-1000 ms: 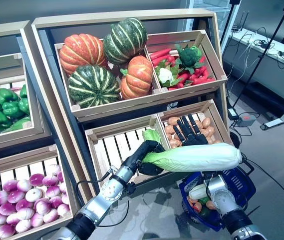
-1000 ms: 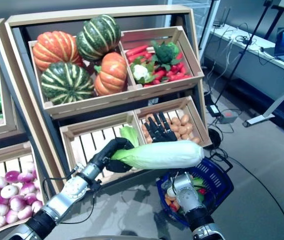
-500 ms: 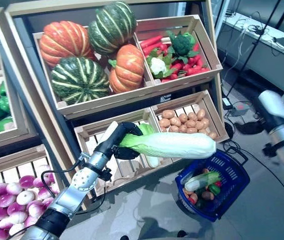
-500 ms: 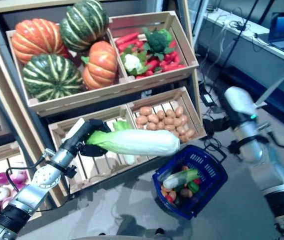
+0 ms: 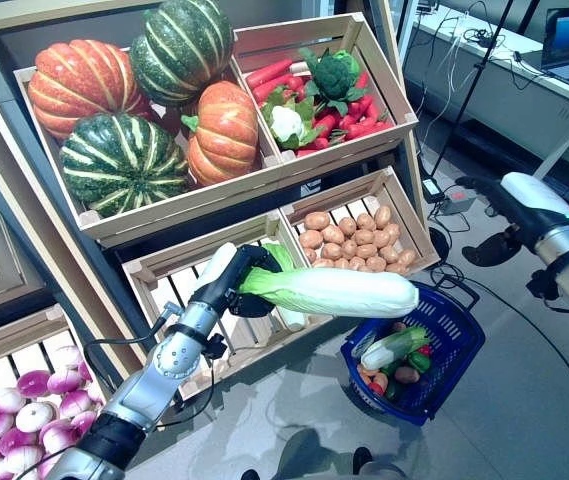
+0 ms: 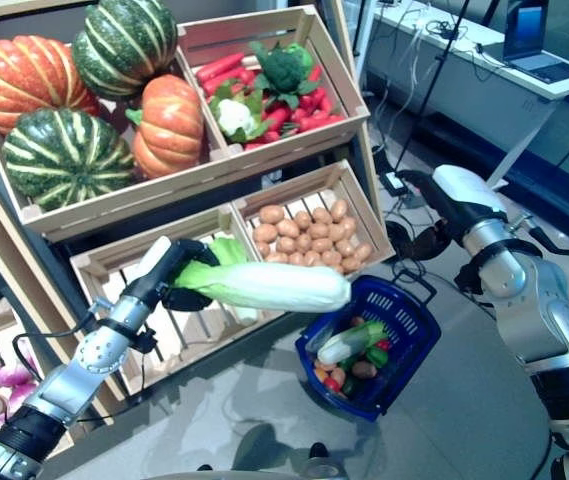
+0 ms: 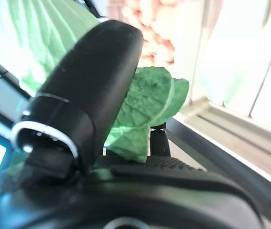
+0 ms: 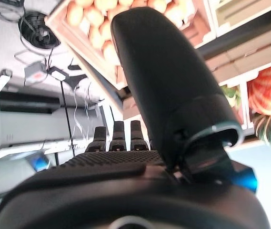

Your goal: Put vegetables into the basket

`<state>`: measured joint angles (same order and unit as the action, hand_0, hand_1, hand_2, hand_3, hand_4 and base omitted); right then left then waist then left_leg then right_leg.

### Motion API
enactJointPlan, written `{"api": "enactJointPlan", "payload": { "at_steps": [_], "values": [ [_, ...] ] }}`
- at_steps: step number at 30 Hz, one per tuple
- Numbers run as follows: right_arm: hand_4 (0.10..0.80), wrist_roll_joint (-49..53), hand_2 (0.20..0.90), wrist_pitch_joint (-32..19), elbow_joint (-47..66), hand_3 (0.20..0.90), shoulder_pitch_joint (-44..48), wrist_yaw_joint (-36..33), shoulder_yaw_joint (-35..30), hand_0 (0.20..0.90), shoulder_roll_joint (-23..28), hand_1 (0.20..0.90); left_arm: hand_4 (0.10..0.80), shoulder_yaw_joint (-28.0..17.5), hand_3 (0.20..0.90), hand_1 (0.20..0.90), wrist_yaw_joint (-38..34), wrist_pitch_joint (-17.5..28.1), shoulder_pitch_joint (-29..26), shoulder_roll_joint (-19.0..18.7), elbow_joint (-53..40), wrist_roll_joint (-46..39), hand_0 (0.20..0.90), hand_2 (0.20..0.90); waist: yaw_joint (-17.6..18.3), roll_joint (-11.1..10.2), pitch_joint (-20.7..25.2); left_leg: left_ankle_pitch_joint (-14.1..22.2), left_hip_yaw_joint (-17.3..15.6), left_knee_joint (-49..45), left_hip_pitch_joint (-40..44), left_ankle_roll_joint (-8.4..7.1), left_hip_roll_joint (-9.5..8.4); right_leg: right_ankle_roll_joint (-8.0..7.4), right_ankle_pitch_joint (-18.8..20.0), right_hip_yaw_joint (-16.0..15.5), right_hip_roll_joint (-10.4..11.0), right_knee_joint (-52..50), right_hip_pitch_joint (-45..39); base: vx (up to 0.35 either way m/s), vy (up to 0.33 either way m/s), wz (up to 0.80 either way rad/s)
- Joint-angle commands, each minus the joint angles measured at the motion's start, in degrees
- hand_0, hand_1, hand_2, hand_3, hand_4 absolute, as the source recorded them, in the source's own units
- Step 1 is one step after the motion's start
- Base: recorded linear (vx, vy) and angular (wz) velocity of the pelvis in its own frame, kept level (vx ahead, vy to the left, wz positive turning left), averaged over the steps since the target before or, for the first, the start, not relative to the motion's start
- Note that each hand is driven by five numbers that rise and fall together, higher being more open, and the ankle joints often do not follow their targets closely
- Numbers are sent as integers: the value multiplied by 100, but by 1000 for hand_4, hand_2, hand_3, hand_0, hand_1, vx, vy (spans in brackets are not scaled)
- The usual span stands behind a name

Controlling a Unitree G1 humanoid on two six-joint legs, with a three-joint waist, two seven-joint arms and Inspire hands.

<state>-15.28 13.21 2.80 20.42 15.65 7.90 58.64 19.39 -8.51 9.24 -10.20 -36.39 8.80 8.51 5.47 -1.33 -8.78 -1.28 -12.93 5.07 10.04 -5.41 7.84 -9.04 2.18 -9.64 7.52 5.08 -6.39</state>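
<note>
My left hand (image 5: 236, 290) is shut on the leafy end of a long pale green cabbage (image 5: 339, 292) and holds it level in front of the stand's lower crates. The cabbage's tip reaches over the left rim of the blue basket (image 5: 464, 335), which stands on the floor. The basket holds a pale long vegetable (image 5: 392, 348) and small green, red and brown ones. The left wrist view shows my thumb (image 7: 87, 86) pressed on a green leaf (image 7: 149, 105). My right hand (image 6: 422, 190) is open, raised to the right of the stand, above and behind the basket.
The wooden stand (image 5: 264, 185) with its crates fills the left and middle. A slatted crate (image 5: 179, 295) lies behind my left hand, a potato crate (image 5: 354, 225) beside the cabbage. A desk with a laptop (image 5: 564, 25) stands at the back right, with floor cables under it.
My right hand has left its place under the cabbage above the basket and swung out to the right. My left hand keeps hold of the cabbage. The camera has shifted.
</note>
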Motion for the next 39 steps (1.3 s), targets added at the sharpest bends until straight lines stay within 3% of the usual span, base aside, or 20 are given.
{"api": "enactJointPlan", "payload": {
  "at_steps": [1, 8, 16, 27, 39],
  "values": [
    [800, 63, 900, 106, 480, 900, 1292, 224, 328, 900, 484, 900, 400, -2, 300, 300, -777, 141, -1334, -113, 171, 290, 300, 300, -55, -359, 424, 266, 12, -7, -36, 39, -86, -49, 124, 96, 153, -8, -127, 0, 0, 0],
    [800, 745, 900, 319, 551, 900, 2161, 533, 1078, 900, 227, 900, 400, 667, 300, 300, -1146, -79, -2181, -89, 1087, 1261, 300, 300, 46, -372, 477, 263, -32, -7, -21, 33, -94, -66, 130, 191, 147, -8, -114, 0, 0, 0],
    [800, 1140, 900, 267, 584, 900, 2535, 868, 1396, 900, -161, 900, 400, 1054, 300, 300, -1204, 126, -2682, 105, 2010, 1239, 300, 300, 120, -351, 510, 279, -48, -7, -16, 24, -97, -71, 110, 284, 142, -8, -102, 3, 1, -3],
    [800, 1050, 900, 641, 416, 900, 2720, 1612, 1952, 900, -735, 900, 400, 1218, 300, 300, -1323, -31, -2996, 412, 2061, 1197, 300, 300, 83, -384, 510, 273, -7, -7, -18, 19, -95, -58, 110, 307, 123, -8, -104, 8, -4, -3],
    [800, 1270, 900, 1096, 271, 900, 2452, 1967, 2249, 900, -1515, 900, 400, 1222, 300, 300, -1325, -248, -3081, 425, 1551, 1041, 300, 300, -28, -346, 469, 268, 61, -7, -14, 32, -97, -9, 65, 262, 113, -8, -147, 0, 0, 0]
  ]
}}
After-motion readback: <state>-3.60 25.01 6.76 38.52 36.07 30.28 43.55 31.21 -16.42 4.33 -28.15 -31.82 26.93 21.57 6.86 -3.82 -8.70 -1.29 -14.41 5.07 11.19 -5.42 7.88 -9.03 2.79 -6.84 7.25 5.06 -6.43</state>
